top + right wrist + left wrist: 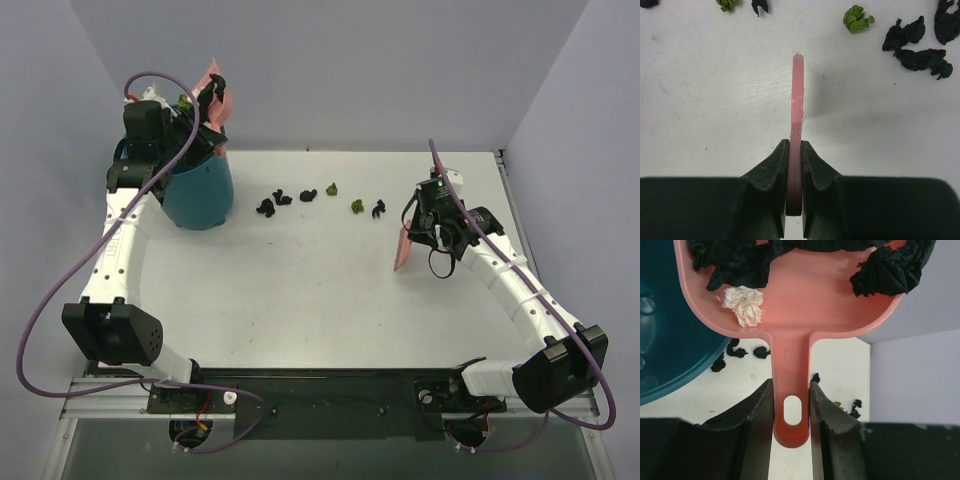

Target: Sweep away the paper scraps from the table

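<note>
My left gripper is shut on the handle of the pink dustpan, held tilted above the teal bucket; in the top view it is at the back left. Black wads and a whitish wad lie in the pan. My right gripper is shut on the pink brush, which hangs over the table at the right. Several black and green paper scraps lie in a row on the table; a green one and black ones show ahead of the brush.
Pale grey-lilac walls close the table at the back and both sides. The bucket stands at the back left corner. A metal rail runs along the near edge between the arm bases.
</note>
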